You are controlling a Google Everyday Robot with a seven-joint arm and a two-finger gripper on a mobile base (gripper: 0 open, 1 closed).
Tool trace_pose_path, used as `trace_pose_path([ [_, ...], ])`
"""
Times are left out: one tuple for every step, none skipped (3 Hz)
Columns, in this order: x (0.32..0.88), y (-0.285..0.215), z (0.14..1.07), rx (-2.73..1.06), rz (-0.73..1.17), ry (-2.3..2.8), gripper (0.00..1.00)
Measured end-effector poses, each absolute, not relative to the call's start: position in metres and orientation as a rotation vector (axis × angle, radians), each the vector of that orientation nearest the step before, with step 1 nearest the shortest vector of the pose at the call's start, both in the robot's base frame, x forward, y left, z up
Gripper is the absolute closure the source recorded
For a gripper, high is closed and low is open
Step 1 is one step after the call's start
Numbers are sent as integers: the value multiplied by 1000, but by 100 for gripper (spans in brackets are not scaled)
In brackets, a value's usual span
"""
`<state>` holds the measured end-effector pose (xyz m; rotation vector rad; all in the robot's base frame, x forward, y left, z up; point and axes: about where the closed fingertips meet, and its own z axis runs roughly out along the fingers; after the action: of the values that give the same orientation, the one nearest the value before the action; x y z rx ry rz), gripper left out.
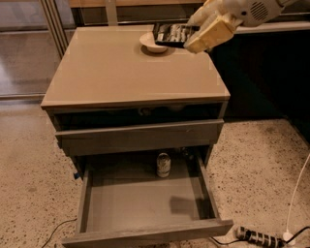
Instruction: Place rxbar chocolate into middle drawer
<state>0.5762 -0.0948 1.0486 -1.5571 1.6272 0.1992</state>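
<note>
Camera view, from above and in front: shows a grey bench (126, 72) with a smooth tan top. Under the front edge of the bench, shows the middle drawer (135, 206) pulled far out toward the camera, with long side walls, flat grey floor and plain front. Between that drawer and the top, shows a shorter grey drawer front panel (140, 136), pulled slightly open, and above it a dark open slot just beneath the front edge. Over the far right corner of the bench, finds the gripper (196, 30), cream-coloured, reaching in from the right on a white arm (252, 9) and hanging above the top without touching it. Clamps its two fingers on the right end of the rxbar chocolate (172, 35), lifted clear of the surface, roughly level, lettered face up, well apart from the drawer and high above it. Near the far edge, right of its middle, shows a white bowl (151, 44) resting on the top, its right rim partly hidden behind the bar; cannot tell whether bar and bowl touch. At the back of the open drawer, upright on the floor, shows a small metal can (163, 164). Off the front right corner, on the ground, shows a power strip (256, 237).
</note>
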Motion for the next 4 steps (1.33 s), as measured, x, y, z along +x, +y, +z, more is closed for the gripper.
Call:
trace_pose_path([
  [538, -70, 983, -1563, 264, 1623, 100],
  [538, -70, 983, -1563, 264, 1623, 100],
  [538, -69, 977, -1572, 277, 1599, 100],
  [532, -56, 953, -1566, 290, 1529, 100],
])
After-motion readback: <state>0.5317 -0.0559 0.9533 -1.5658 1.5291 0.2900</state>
